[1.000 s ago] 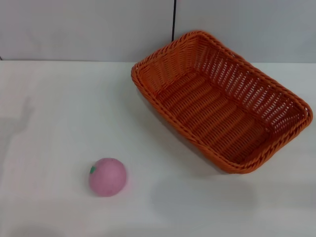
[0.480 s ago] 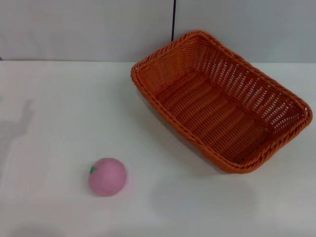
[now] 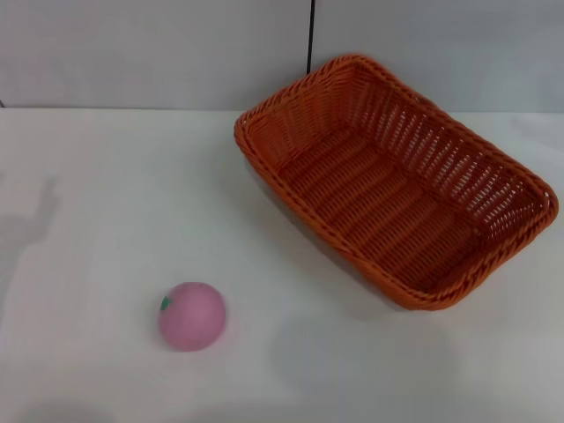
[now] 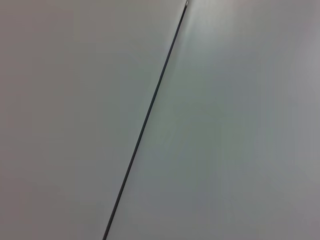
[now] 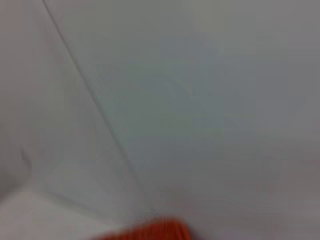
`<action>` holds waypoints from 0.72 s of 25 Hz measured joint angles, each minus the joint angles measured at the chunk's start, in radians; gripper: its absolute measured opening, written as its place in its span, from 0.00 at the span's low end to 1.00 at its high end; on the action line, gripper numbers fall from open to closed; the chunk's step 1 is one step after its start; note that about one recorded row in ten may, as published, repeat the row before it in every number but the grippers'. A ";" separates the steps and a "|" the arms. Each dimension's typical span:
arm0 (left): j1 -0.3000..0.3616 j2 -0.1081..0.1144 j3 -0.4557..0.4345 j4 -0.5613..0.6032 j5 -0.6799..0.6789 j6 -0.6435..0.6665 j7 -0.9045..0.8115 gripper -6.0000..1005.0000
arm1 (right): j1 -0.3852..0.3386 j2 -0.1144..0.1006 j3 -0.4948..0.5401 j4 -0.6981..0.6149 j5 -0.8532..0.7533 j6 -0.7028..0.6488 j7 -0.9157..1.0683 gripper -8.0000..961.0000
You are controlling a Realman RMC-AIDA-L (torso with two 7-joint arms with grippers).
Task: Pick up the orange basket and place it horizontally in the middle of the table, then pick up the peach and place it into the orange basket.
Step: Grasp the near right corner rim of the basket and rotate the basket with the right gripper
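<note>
A: Where's the orange basket (image 3: 397, 181)?
B: At the counter's (image 3: 106, 194) far right, set askew, empty. A blurred orange patch in the right wrist view is probably its rim.
A: And the peach (image 3: 192, 315)?
B: Near the front edge, left of centre, well apart from it.
A: Tools?
B: Neither shows; can't tell their state.

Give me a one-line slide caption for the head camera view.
Empty orange basket sitting at an angle on the right of the white table, pink peach alone at front left, no gripper in view.

The orange basket (image 3: 397, 181) looks like woven wicker. The peach (image 3: 192, 315) is matt and smooth. The table (image 3: 106, 203) is smooth white.
</note>
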 joint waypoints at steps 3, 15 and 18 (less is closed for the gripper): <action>0.001 -0.001 0.000 0.000 0.000 0.008 0.000 0.80 | 0.082 -0.008 -0.097 0.031 -0.145 0.008 0.004 0.61; 0.007 -0.004 0.000 0.011 0.000 0.018 0.000 0.80 | 0.218 0.033 -0.493 0.199 -0.341 0.170 0.085 0.59; 0.013 -0.005 0.000 0.012 0.000 0.018 -0.004 0.80 | 0.231 0.068 -0.537 0.251 -0.382 0.238 0.085 0.58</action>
